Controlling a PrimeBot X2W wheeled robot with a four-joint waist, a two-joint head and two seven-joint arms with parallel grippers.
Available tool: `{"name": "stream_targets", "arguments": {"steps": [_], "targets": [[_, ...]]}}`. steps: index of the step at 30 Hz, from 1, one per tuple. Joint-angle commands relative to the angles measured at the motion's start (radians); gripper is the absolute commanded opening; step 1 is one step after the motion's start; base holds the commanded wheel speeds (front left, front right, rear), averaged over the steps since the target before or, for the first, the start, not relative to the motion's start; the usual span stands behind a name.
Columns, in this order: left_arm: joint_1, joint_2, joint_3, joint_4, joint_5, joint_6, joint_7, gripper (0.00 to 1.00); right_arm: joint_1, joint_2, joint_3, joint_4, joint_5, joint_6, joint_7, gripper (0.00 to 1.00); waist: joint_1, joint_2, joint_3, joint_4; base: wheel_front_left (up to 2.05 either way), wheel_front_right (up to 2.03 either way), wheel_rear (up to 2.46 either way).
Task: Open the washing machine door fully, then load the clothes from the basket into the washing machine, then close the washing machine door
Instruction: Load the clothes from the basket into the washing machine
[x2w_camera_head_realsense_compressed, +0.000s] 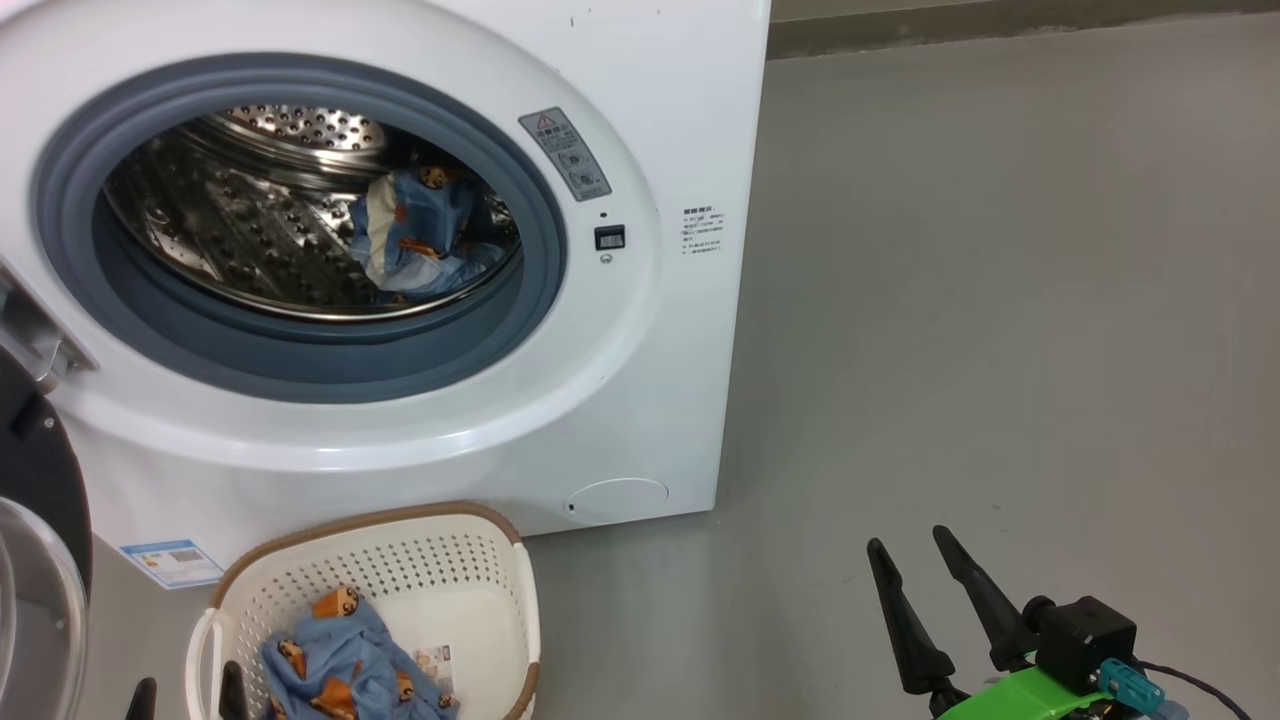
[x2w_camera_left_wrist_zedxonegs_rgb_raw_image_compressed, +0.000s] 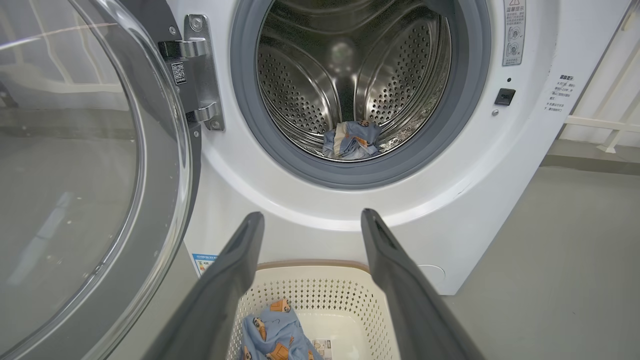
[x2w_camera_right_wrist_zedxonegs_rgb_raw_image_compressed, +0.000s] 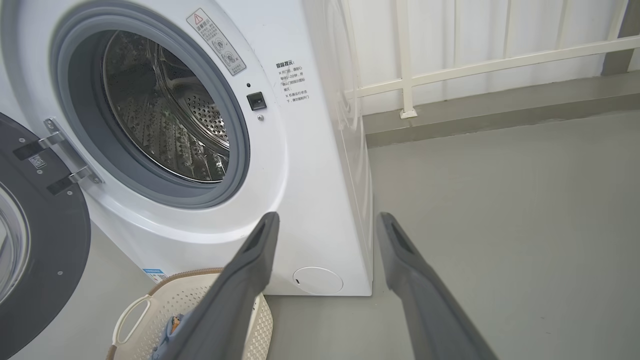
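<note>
Two bundles of light blue fabric printed with orange and brown cartoon figures, listed with their surroundings.

1. Drum bundle (x2w_camera_head_realsense_compressed: 420, 235): lies low on the right inside the steel drum (x2w_camera_head_realsense_compressed: 250, 220), behind the grey seal (x2w_camera_head_realsense_compressed: 300, 370); upper left of the head view.
2. Basket bundle (x2w_camera_head_realsense_compressed: 340, 670): crumpled in the left half of the basket (x2w_camera_head_realsense_compressed: 440, 570), bottom left of the head view, beside a paper label (x2w_camera_head_realsense_compressed: 437, 660) on the basket's floor.
3. Basket: cream, perforated, brown rim. It stands on the grey floor (x2w_camera_head_realsense_compressed: 1000, 300) just in front of the washing machine (x2w_camera_head_realsense_compressed: 640, 100), below its opening.
4. Washing machine: white front-loader in the upper left of the head view. A warning sticker (x2w_camera_head_realsense_compressed: 565, 152) and a small black latch socket (x2w_camera_head_realsense_compressed: 609, 237) sit right of the opening; a round flap (x2w_camera_head_realsense_compressed: 615, 500) and a blue label (x2w_camera_head_realsense_compressed: 170, 562) sit low on the front.
5. Washing machine door (x2w_camera_left_wrist_zedxonegs_rgb_raw_image_compressed: 75, 175): swung wide open on its metal hinge (x2w_camera_left_wrist_zedxonegs_rgb_raw_image_compressed: 200, 75). Its glass bowl and black rim take the left side of the left wrist view.
6. Left gripper (x2w_camera_left_wrist_zedxonegs_rgb_raw_image_compressed: 312, 216): fingers spread wide with nothing between them, poised over the basket and pointing at the machine front.
7. Right gripper (x2w_camera_head_realsense_compressed: 910, 540): fingers apart and empty, lower right of the head view, over bare floor, well apart from the basket.
8. White railing (x2w_camera_right_wrist_zedxonegs_rgb_raw_image_compressed: 475, 65): along the wall, upper right of the right wrist view.
</note>
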Motion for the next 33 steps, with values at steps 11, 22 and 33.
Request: {"name": "stream_targets", "arguments": {"steps": [11, 22, 33], "targets": [[-0.016, 0.004, 0.031, -0.021, 0.003, -0.011, -0.008, 1.00, -0.001, 0.001, 0.020, -0.023, -0.010, 0.002, -0.005, 1.00, 0.0000, 0.0000, 0.002, 0.003, 0.00, 0.00, 0.00], [-0.018, 0.003, 0.032, -0.020, 0.003, -0.014, -0.008, 1.00, -0.003, 0.001, 0.018, -0.022, -0.007, 0.002, -0.005, 1.00, 0.0000, 0.0000, 0.005, 0.004, 0.00, 0.00, 0.00], [-0.049, 0.003, 0.018, 0.024, -0.010, -0.021, -0.008, 1.00, -0.017, 0.001, 0.022, -0.036, -0.002, 0.002, -0.005, 1.00, 0.0000, 0.0000, 0.065, 0.001, 0.00, 0.00, 0.00]]}}
